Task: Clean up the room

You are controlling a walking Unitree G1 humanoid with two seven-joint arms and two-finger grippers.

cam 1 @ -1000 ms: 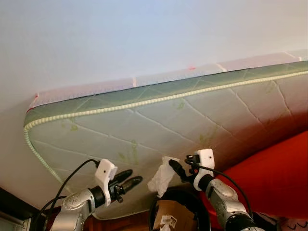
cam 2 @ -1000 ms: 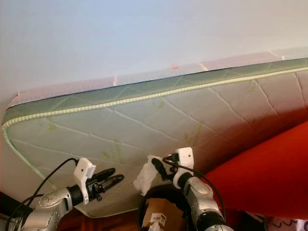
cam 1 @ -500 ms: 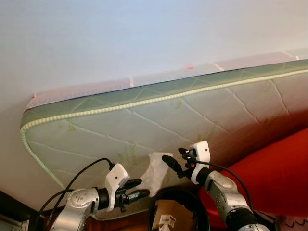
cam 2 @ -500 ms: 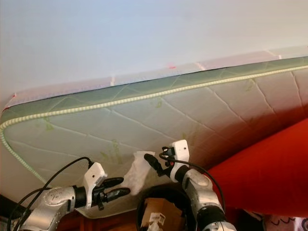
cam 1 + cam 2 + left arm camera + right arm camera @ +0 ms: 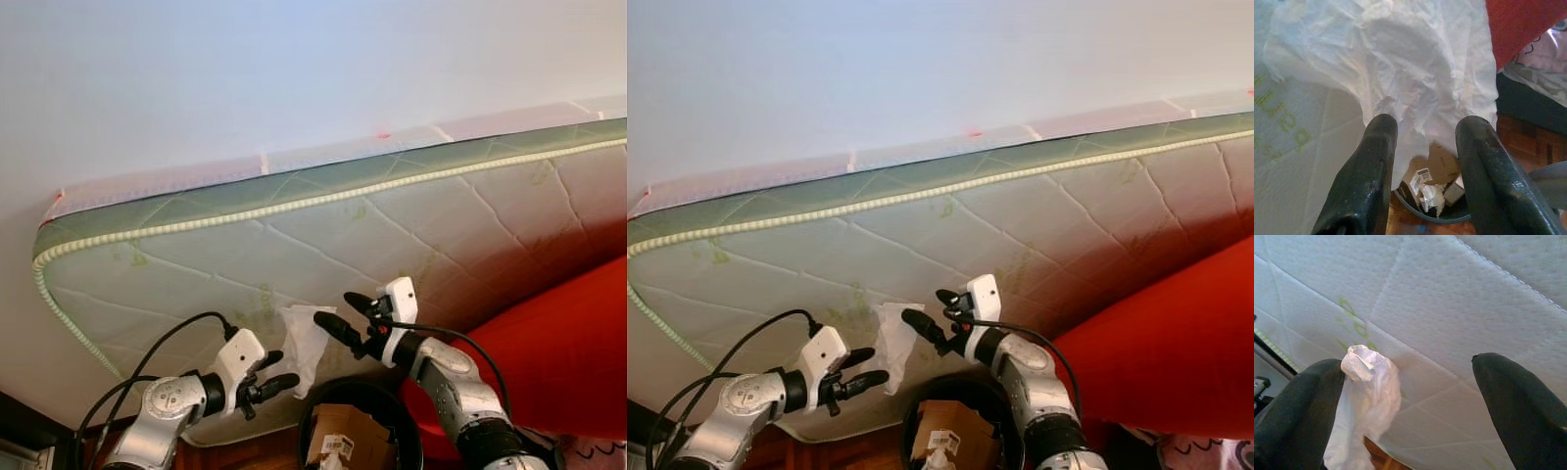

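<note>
- Left arm (image 5: pixel 162 423): silver metal casing, rounded joint with a circular cap, black band at the wrist.
- Left gripper (image 5: pixel 263 377): two long black fingers; white angular camera housing mounted above them.
- Right arm (image 5: pixel 458 392): silver segmented shell, black collar at the wrist and at the lower joint.
- Right gripper (image 5: pixel 343 316): two black fingers, glossy and rounded; white block housing behind.
- Cables (image 5: pixel 162 348): thin black, looping from each white housing back along the arm.

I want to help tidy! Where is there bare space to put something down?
The mattress is bare from its piped edge towards the middle. Crowded: the tissue hangs between the left gripper and the right gripper, above the bin.
</note>
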